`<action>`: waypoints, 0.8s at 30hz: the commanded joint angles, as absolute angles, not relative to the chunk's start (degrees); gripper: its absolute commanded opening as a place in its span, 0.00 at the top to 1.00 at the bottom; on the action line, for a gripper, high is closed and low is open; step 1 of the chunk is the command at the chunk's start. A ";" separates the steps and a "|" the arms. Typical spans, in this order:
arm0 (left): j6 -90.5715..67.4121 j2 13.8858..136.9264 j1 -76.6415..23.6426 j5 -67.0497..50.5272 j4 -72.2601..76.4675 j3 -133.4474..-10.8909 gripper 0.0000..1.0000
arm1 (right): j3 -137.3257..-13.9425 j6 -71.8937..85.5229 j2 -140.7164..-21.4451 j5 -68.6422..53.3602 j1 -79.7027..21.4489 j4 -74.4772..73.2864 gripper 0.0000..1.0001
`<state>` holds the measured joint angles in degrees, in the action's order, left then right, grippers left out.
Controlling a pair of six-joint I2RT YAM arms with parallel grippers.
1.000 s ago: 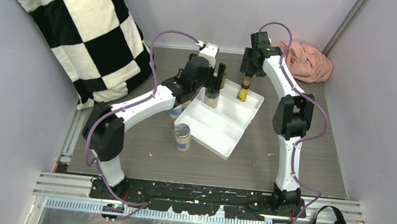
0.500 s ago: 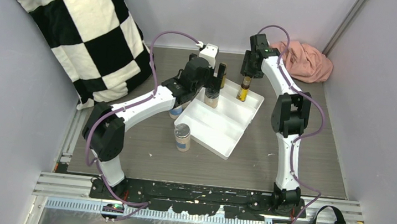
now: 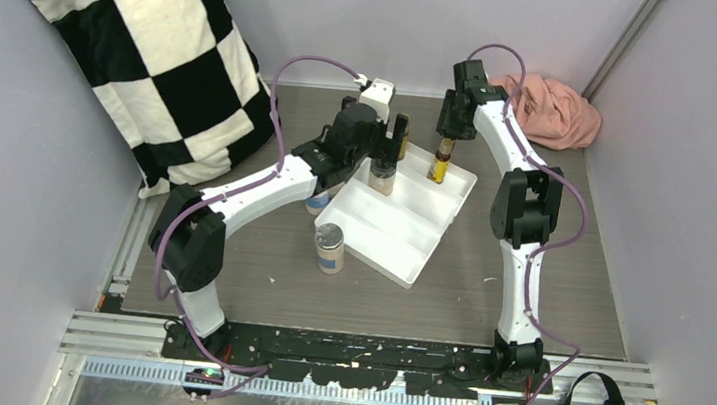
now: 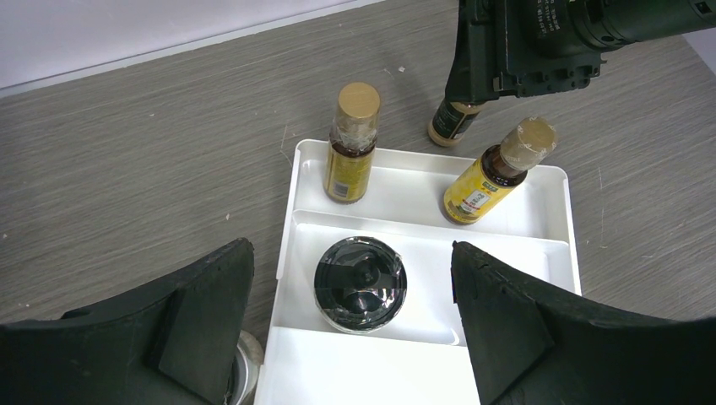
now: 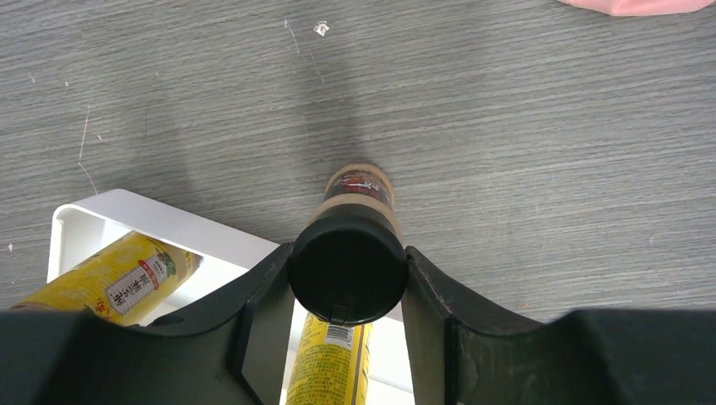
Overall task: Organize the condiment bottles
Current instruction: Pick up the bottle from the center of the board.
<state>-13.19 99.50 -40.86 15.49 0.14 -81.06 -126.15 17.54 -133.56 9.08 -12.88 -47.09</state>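
Beyond the tray [image 3: 399, 257], right gripper [image 5: 348, 283] points down pinching a black-capped bottle [image 5: 359, 190]; left gripper [image 4: 350, 283] spread

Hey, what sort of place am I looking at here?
Likely a robot lab test booth: plain walls close around a small table, two arms bolted to a metal rail, a checkered blanket in one corner.

Both white arms reach far; the left black gripper [image 4: 350, 261] gapes wide, the right black gripper [image 5: 348, 272] clamps a black-capped bottle [image 5: 360, 192].
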 commanded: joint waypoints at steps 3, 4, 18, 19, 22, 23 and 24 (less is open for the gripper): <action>-12.92 97.93 -41.04 16.37 2.46 -81.08 0.13 | -128.71 16.95 -130.80 9.66 -12.73 -46.88 0.99; -12.92 97.85 -41.04 16.35 2.40 -81.05 0.13 | -128.63 16.80 -130.41 9.82 -12.68 -46.87 0.99; -12.79 96.19 -41.04 17.54 1.93 -80.86 0.13 | -131.29 15.20 -125.97 10.63 -12.81 -47.58 0.99; -12.75 96.08 -41.04 17.64 1.93 -80.85 0.13 | -131.31 14.97 -125.50 10.76 -12.88 -47.33 0.99; -12.53 95.73 -41.04 18.16 1.78 -80.91 0.13 | -131.52 14.43 -123.81 10.99 -13.16 -47.07 0.99; -12.46 95.61 -41.04 18.30 1.72 -80.87 0.13 | -131.49 14.31 -123.23 11.15 -13.30 -47.01 0.99; -12.41 95.42 -41.04 18.48 1.63 -80.86 0.13 | -131.48 14.20 -122.62 11.31 -13.41 -47.00 0.99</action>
<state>-13.04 99.29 -40.86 16.62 0.10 -81.06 -128.25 15.62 -129.93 10.07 -12.91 -48.51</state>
